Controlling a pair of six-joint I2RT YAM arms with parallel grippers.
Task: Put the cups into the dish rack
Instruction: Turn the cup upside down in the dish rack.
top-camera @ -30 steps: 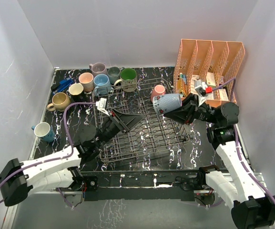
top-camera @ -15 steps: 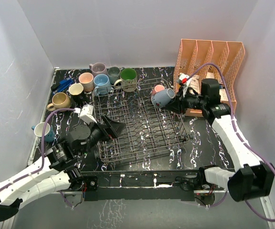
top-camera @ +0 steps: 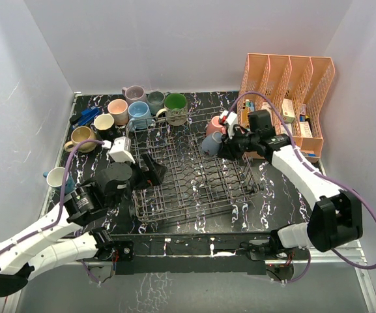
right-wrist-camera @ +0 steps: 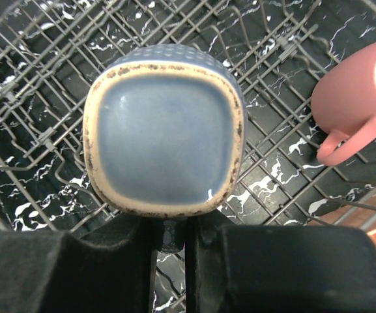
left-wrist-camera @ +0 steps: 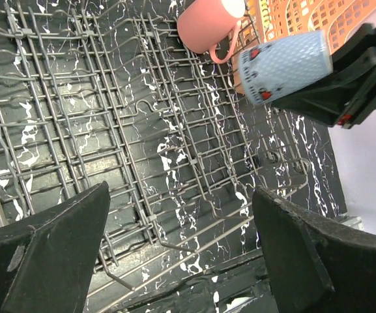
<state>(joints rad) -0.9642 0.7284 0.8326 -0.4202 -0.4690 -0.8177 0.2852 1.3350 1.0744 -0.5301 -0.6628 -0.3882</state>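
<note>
The blue mug point(right-wrist-camera: 163, 134) hangs upside down, with its flat bottom facing the right wrist camera. It is in the air just over the far right corner of the dish rack point(top-camera: 194, 195), not yet set down. The right gripper point(right-wrist-camera: 169, 251) is clamped on the mug's handle, one finger on each side.

This mug looks like baked clay. I think it is hard and a bit heavy for its size. It will not bend, but it could chip or crack if it bumps the wires. Its shiny skin is likely slippery, though the little bumps on its side may help. The handle is a good place to hold it. It should go down slowly between the tines.

Just beside it is a pink mug point(top-camera: 215, 123). It seems to sit in that corner of the rack, but I cannot be sure.

Eight more mugs stand on the table point(top-camera: 272, 195) behind and to the left of the rack: a mauve mug point(top-camera: 133, 94), a grey mug point(top-camera: 155, 100), a mug that is green inside point(top-camera: 174, 104), a peach mug point(top-camera: 118, 108), a light blue mug point(top-camera: 139, 111), a black mug point(top-camera: 103, 122), a tan mug point(top-camera: 82, 137) and a teal mug point(top-camera: 58, 177). That makes ten mugs and one rack.

The left gripper point(left-wrist-camera: 181, 195) hovers over the left part of the rack, spread wide and holding nothing. There is one orange file organizer point(top-camera: 285, 78) on the far right.
</note>
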